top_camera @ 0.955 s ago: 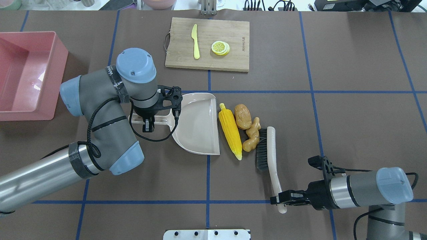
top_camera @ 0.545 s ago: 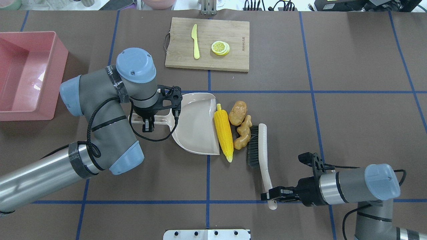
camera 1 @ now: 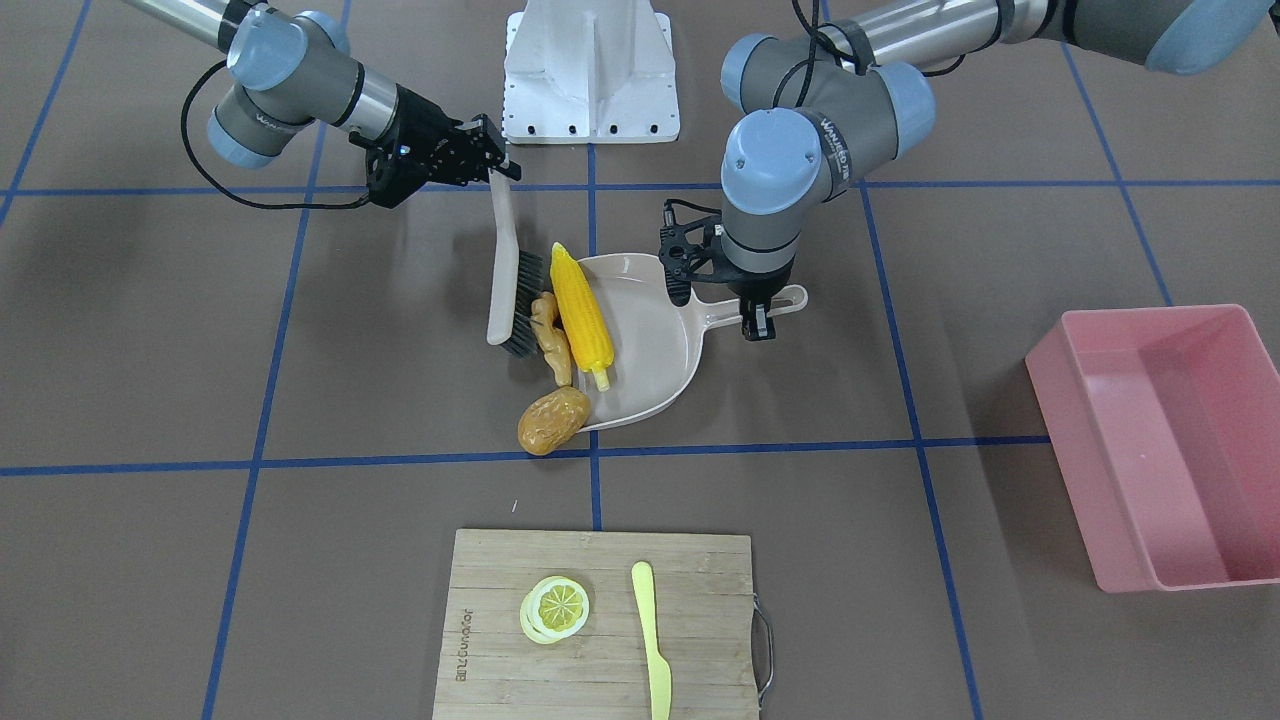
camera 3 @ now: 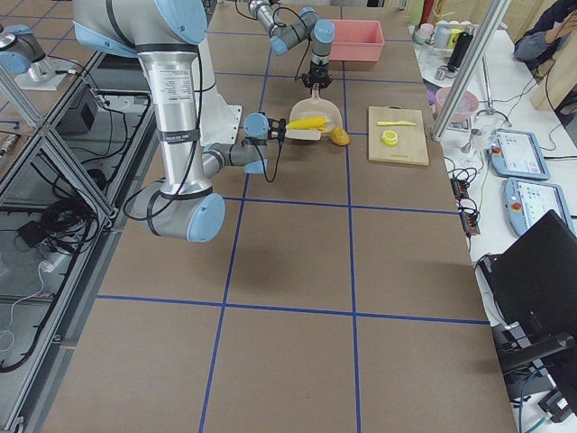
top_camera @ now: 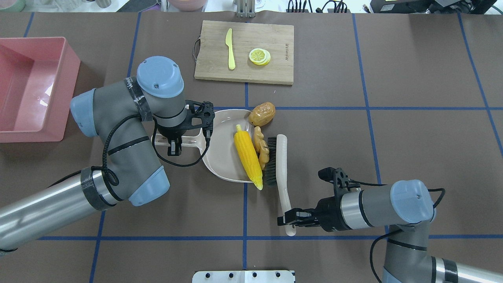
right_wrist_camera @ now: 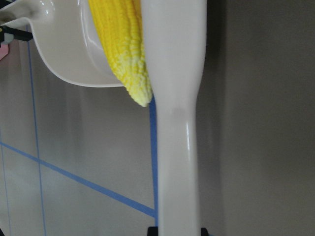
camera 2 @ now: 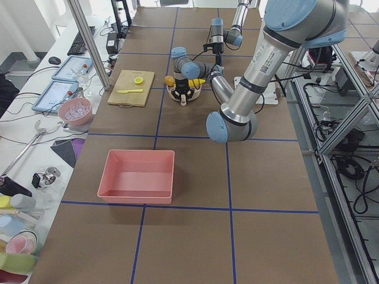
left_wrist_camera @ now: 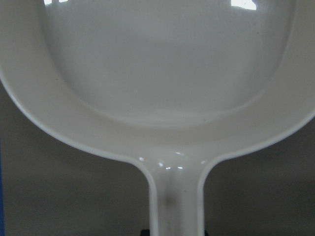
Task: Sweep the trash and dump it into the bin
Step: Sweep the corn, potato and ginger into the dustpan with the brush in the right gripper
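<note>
The yellow corn cob (top_camera: pixel 248 161) lies in the mouth of the beige dustpan (top_camera: pixel 222 145). A tan ginger root (top_camera: pixel 261 145) sits at the pan's lip, pressed between the corn and the black bristles of the brush (top_camera: pixel 281 169). The brown potato (top_camera: pixel 263 114) rests against the pan's far corner, outside the brush's reach. My left gripper (top_camera: pixel 175 144) is shut on the dustpan's handle. My right gripper (top_camera: pixel 290 220) is shut on the brush's handle. The pink bin (top_camera: pixel 27 86) stands at the far left, holding nothing.
A wooden cutting board (top_camera: pixel 245 51) lies at the back with a pale yellow knife (top_camera: pixel 230 49) and lemon slices (top_camera: pixel 259 56) on it. The robot's white base plate (top_camera: pixel 243 276) sits at the near edge. Blue tape lines cross the brown table.
My right arm swept the brush left, pushing the corn into the dustpan and the ginger to its lip. The potato slid away toward the pan's far corner. The left arm stayed still.
</note>
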